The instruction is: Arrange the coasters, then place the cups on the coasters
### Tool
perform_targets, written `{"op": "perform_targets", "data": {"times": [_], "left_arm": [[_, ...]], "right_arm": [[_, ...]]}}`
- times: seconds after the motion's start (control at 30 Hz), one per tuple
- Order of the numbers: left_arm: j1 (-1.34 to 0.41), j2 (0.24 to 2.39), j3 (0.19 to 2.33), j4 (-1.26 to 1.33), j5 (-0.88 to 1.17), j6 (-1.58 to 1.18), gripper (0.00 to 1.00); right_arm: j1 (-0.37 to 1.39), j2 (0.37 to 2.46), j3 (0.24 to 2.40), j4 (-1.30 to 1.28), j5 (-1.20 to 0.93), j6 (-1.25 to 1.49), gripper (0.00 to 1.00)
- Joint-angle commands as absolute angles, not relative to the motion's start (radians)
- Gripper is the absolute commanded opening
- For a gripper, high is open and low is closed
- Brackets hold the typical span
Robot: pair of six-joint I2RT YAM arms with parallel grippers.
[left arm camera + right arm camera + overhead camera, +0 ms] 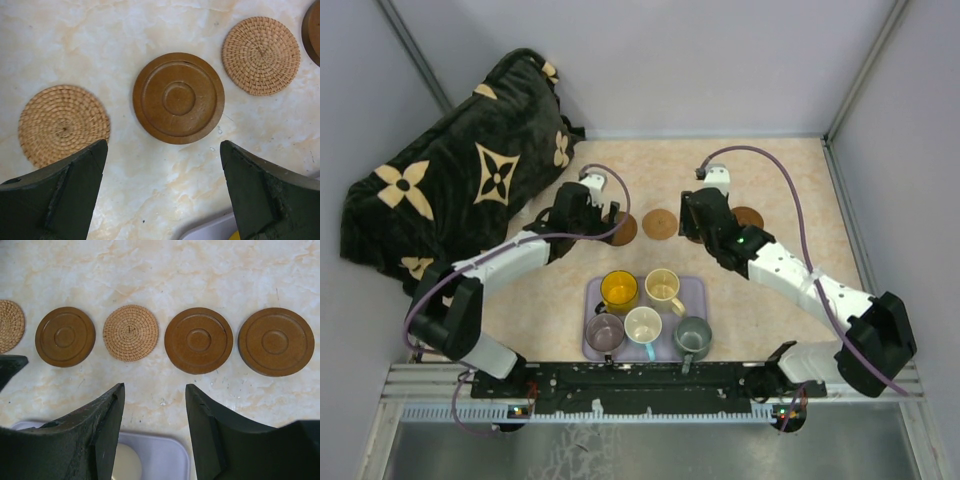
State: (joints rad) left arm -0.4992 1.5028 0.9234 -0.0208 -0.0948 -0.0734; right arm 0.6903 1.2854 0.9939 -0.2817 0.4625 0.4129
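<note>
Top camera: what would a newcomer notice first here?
A black plush blanket with cream flowers lies at the far left. Five coloured mugs crowd a lavender tray near the arms' bases, and five round coasters, wooden and woven, line up just beyond.

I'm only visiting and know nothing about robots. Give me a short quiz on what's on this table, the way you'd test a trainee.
1. True or false: the yellow cup stands outside the lavender tray.
2. In the right wrist view, counting the woven coaster and the wooden coaster beside it, how many coasters lie in the row? A four, B five, C six.
3. Fill in: the right gripper holds ____.

Key: 1 false, it sits on the tray; 2 B; 3 nothing, its jaws are apart and empty.
</note>
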Motion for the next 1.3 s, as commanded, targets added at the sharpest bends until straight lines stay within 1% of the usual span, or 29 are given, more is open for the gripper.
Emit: {"op": "perform_targets", "data": {"times": [0.0,0.2,0.53,1.1,1.27], "left_arm": [[-0.543,1.569,0.979,0.003,-0.075,-0.058,1.0],[-0.599,1.627,1.016,0.02,-0.096,-0.03,1.0],[-0.64,1.74,1.103,-0.005,-0.133,0.009,1.0],[-0.644,1.819,1.135,-0.029,-0.067,-0.068,1.0],[-0.643,1.832,1.136,-0.028,-0.079,-0.088,0.99]], "right_arm": [[0.68,1.246,0.988,-0.253,0.495,0.423,0.53],[0.671,1.253,0.979,-0.24,0.5,0.42,0.52],[0.642,1.261,0.96,-0.217,0.478,0.427,0.52],[0.63,1.258,0.946,-0.212,0.456,0.44,0.52],[0.631,1.258,0.947,-0.214,0.457,0.44,0.53]]}}
